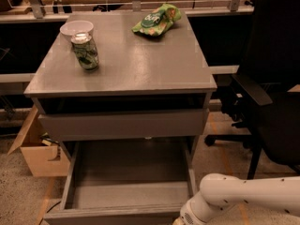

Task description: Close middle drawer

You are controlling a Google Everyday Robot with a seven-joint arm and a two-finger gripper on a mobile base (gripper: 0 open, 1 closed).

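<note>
The middle drawer [126, 172] is pulled far out below the taller top drawer front [122, 124]. Its bare grey tray is empty, and its plain front strip [112, 215] runs along the bottom edge of the view. My white arm [243, 196] comes in from the lower right. Its wrist [190, 215] sits at the right end of the drawer's front strip. My gripper is below the bottom edge of the view and does not show. The lowest drawer is hidden.
On the grey cabinet top [140, 64] stand a green can [86, 51], a white bowl [76, 28] and a green snack bag [157, 20]. A black office chair [272, 88] stands close on the right. A cardboard box [40, 153] sits on the floor at left.
</note>
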